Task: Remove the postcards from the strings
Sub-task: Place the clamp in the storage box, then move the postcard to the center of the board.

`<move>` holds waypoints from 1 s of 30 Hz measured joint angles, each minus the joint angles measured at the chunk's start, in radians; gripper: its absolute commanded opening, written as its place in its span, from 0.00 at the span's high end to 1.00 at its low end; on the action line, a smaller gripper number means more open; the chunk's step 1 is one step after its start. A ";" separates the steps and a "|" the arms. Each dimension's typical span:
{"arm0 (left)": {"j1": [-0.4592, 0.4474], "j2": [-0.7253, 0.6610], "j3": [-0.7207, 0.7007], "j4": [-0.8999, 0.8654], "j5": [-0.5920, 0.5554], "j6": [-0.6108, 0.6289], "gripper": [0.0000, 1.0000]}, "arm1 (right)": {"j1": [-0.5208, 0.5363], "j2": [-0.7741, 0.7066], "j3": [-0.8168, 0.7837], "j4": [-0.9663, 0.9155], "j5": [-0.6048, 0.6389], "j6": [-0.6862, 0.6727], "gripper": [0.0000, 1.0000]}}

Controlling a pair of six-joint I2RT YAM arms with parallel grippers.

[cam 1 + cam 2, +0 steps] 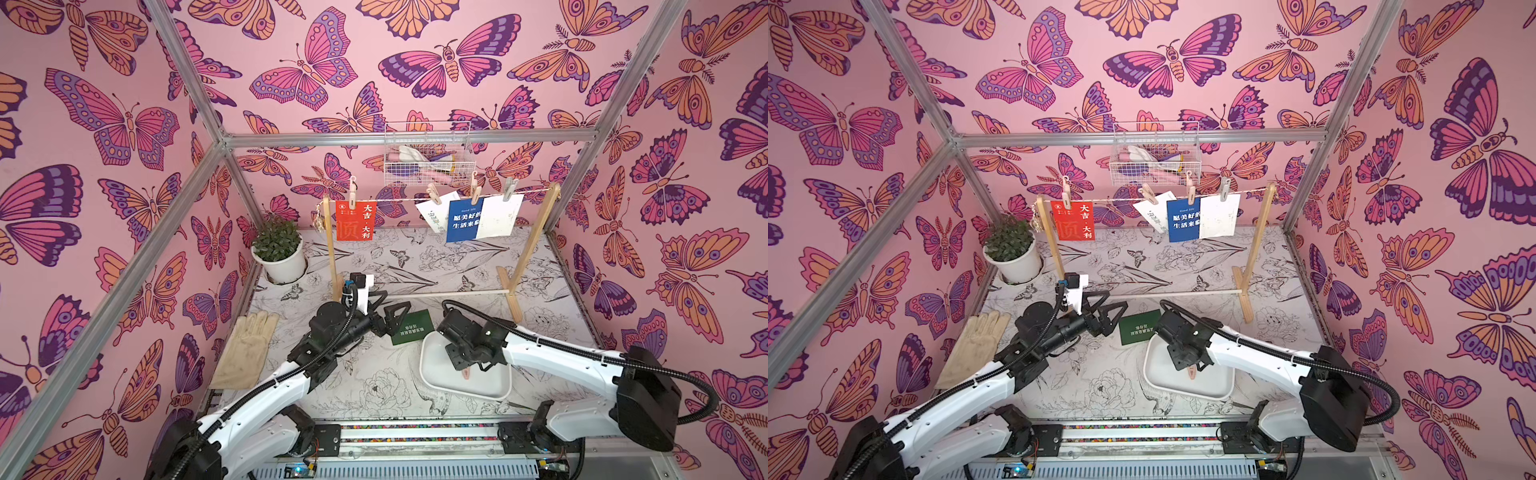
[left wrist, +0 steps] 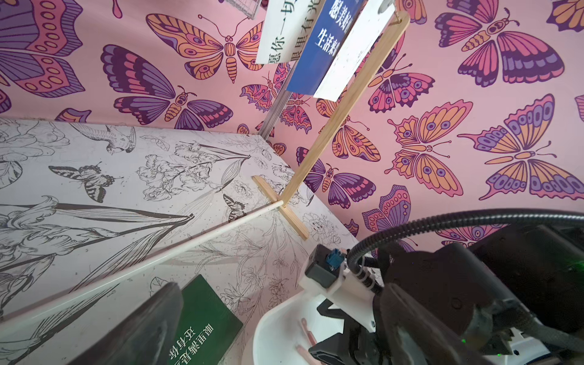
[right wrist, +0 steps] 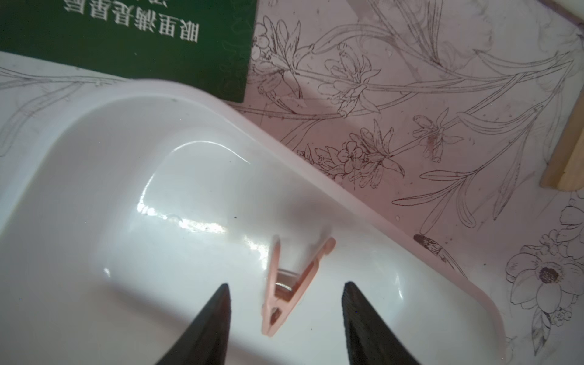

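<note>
- The right gripper (image 3: 286,285) is hovering over a shallow white plastic tray (image 3: 158,221) at the near side of the table, with its black fingers standing apart.
- A small pink-beige plastic clothespeg (image 3: 298,275) is sitting in that tray between the fingertips, touching neither.
- A dark green paper postcard (image 1: 411,328) with white Chinese text is lying flat on the flower-printed tabletop, just beyond the tray, off the string.
- The left gripper (image 1: 398,300) is hanging just beside the green card, with its jaws spread wide and gripping nothing.
- A beige fabric glove (image 1: 249,349) is lying flat near the left wall.
- Farther back, a thin beige twine string (image 1: 395,200) is stretching across the top of a pale wooden frame (image 1: 535,232).
- A red postcard (image 1: 354,221) is hanging pegged at the string's left end.
- A tilted white postcard (image 1: 434,212), a blue postcard (image 1: 461,222) and another white postcard (image 1: 498,216) are hanging overlapped near the right end.
- A green plant in a white pot (image 1: 282,257) is standing in the far left corner.
- A white wire basket (image 1: 428,158) is hanging on the back wall.
</note>
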 measured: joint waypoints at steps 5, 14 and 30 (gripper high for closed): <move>0.014 -0.023 0.063 -0.124 -0.018 -0.014 0.00 | -0.001 -0.032 0.143 -0.027 0.031 -0.046 0.09; 0.020 -0.174 0.086 -0.348 -0.105 0.021 0.00 | -0.119 0.218 0.402 0.064 -0.092 -0.171 0.01; 0.020 -0.222 0.085 -0.448 -0.157 0.103 0.00 | -0.190 0.634 0.566 0.110 -0.246 -0.110 0.01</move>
